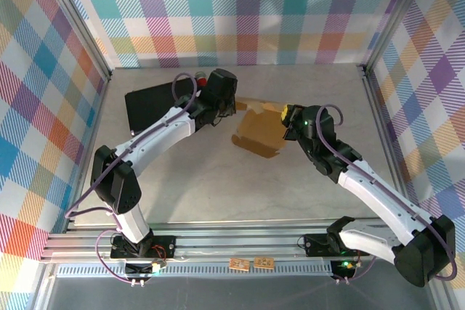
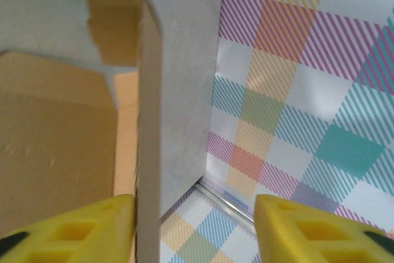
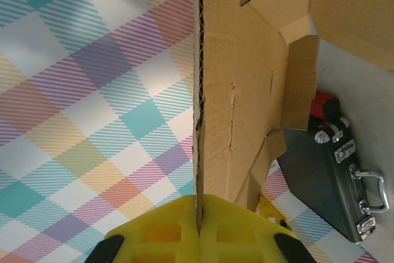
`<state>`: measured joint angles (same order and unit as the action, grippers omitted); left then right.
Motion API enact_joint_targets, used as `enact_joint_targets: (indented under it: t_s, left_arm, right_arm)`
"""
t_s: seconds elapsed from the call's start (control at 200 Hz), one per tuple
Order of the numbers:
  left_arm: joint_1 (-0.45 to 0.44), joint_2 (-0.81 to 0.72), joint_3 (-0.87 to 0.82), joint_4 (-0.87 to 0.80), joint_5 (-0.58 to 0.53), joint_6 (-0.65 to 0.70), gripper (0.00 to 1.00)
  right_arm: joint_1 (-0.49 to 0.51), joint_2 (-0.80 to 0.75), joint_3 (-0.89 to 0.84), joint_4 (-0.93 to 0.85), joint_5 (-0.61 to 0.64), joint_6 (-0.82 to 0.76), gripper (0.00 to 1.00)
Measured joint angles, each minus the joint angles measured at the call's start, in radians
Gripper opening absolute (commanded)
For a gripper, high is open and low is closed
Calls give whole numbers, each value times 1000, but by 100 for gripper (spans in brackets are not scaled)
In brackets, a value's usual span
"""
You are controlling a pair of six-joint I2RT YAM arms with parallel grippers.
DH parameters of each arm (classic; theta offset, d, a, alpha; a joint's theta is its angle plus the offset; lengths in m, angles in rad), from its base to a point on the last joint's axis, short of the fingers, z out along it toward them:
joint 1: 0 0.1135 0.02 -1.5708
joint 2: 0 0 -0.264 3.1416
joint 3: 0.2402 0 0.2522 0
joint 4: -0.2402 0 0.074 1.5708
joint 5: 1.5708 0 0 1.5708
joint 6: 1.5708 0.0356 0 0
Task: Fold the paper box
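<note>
Surface point(image 1: 218, 186): grey, walled in by checked panels.

The paper box point(image 1: 258, 134) lies a little behind mid-surface, between the two wrists. It is not yet formed: most of the sheet is spread low, and one panel is raised on edge. From above, the sheet's length runs roughly from far-left to near-right (a judgement; the arms cover part of it).

The black case point(image 1: 149, 103) sits left of the box, near it, with the left arm crossing in front.

Right pincer point(image 3: 198, 229): together, clamped on the box's right-hand panel. Its wrist view shows the corrugated edge running straight up out of the closed jaws, so you already have that side anchored.

Left pincer point(image 2: 194, 232): jaws apart, holding nothing, at the box's far-left end. The raised panel stands edge-on between its fingers point(image 2: 68, 229), hard against the left one, with a wide gap to the other.

Relation to watch: the box lies directly ahead of the left pincer, with the panel's plane in line with the approach. As you read it, that arm is the free one for any fold, and it works against the right pincer's hold.
</note>
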<state>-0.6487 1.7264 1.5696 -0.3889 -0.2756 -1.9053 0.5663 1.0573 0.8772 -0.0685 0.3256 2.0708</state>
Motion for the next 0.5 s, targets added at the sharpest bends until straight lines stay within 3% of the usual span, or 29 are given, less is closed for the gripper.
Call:
enact_joint_targets:
  t_s: [0.16, 0.35, 0.5]
  left_arm:
    - [77, 4, -45, 96, 66, 18, 72]
    - [114, 16, -90, 172, 166, 24, 73]
    - [119, 34, -95, 95, 249, 48, 75]
  right_arm:
    - [-57, -8, 0, -35, -68, 0, 0]
    - [-122, -18, 0, -58, -138, 0, 0]
    - [-168, -18, 0, -69, -190, 0, 0]
